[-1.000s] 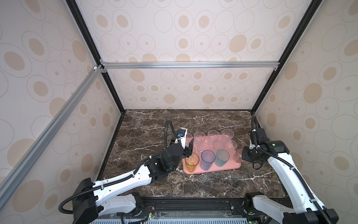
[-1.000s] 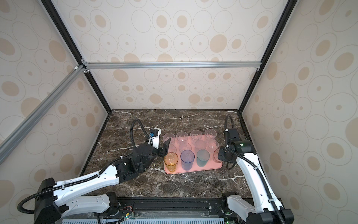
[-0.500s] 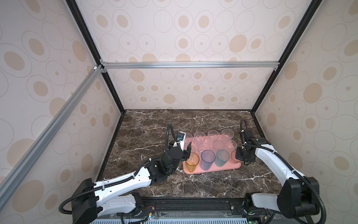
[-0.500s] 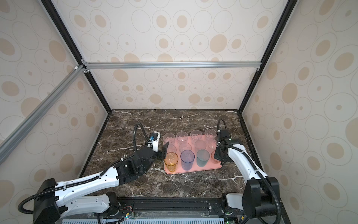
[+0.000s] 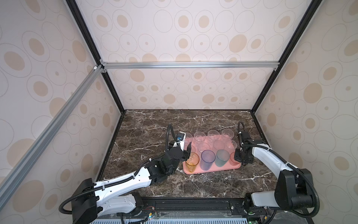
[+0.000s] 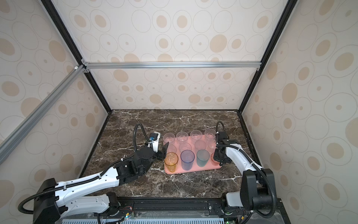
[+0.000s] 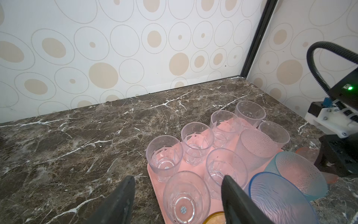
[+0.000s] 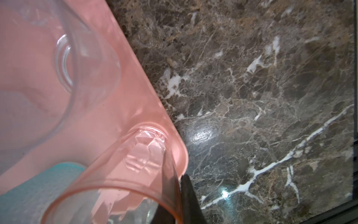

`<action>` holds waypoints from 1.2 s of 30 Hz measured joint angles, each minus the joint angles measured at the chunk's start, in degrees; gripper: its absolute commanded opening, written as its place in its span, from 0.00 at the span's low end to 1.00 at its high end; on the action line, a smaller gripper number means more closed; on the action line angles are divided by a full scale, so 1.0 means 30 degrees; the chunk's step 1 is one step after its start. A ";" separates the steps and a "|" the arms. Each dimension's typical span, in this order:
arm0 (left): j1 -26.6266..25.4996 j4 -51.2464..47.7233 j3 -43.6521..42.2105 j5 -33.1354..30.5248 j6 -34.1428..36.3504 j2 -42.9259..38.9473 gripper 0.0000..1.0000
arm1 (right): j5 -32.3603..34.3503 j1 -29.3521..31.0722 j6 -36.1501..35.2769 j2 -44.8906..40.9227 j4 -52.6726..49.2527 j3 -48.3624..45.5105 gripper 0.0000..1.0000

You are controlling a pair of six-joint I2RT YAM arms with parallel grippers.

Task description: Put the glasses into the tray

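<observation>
The salmon-pink tray (image 5: 213, 170) (image 6: 193, 171) lies on the marble top and holds several glasses. Clear short ones (image 5: 199, 135) stand at the back. An amber glass (image 5: 192, 162), a blue one (image 5: 207, 159) and a teal one (image 5: 222, 158) stand along the front. My right gripper (image 5: 236, 157) (image 8: 179, 179) is shut on the rim wall of a pink glass (image 5: 233, 157) (image 8: 116, 174), one finger inside and one outside. Its base is at the tray's near right corner (image 8: 174, 147). My left gripper (image 5: 188, 150) (image 7: 177, 177) hangs open above a clear glass (image 7: 186, 197) at the tray's left edge.
Dark marble tabletop (image 5: 151, 135) lies to the left of and behind the tray. Patterned walls with black corner posts (image 5: 253, 110) close in the back and sides. A black rail (image 5: 193, 203) runs along the front edge. The right arm (image 7: 339, 124) shows in the left wrist view.
My right gripper has lowered the pink glass to the tray's near right corner. The left gripper has stayed over the tray's left edge, still open.
</observation>
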 measured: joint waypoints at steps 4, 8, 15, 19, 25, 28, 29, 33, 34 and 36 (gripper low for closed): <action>0.0000 -0.0007 0.0000 -0.0007 0.0007 0.0000 0.70 | -0.0087 -0.0022 -0.0182 -0.0109 -0.0648 0.0444 0.32; 0.0000 -0.0146 0.0000 -0.0328 0.0168 -0.0087 0.71 | -0.0160 -0.0022 -0.0299 -0.1319 -0.1902 0.1916 0.34; -0.0007 -0.0787 0.0000 -0.1355 0.1275 -0.1450 0.73 | -0.0685 -0.0022 -0.0168 -0.4466 -0.2849 0.6433 0.44; -0.0007 -0.0780 -0.0146 -0.2412 0.2149 -0.2827 0.74 | -0.0925 -0.0022 0.0189 -0.6521 -0.1450 0.6659 0.62; 0.0248 -0.0182 -0.2127 -0.3818 0.3257 -0.4976 0.75 | -0.0801 -0.0007 -0.0226 -0.9355 0.5508 0.0321 0.72; 0.0692 0.0459 -0.3373 -0.4444 0.4095 -0.5814 0.80 | -0.0029 0.0109 -0.0335 -0.9260 0.8189 -0.2412 0.72; 0.1020 0.0976 -0.4007 -0.4685 0.4605 -0.6113 0.82 | 0.0459 0.0146 -0.0430 -0.9071 0.8903 -0.2973 0.72; 0.3920 0.3803 -0.6878 -0.5304 0.6630 -0.6688 0.84 | 0.3067 0.0146 -0.0816 -0.7723 1.1839 -0.3883 0.72; 0.5115 0.4342 -0.7439 -0.5355 0.7023 -0.6659 0.84 | 0.3789 0.0146 -0.0969 -0.7286 1.2648 -0.4007 0.72; 0.7388 0.5384 -0.8276 -0.5552 0.7541 -0.6521 0.84 | 0.4881 0.0080 -0.1202 -0.6346 1.3872 -0.4138 0.73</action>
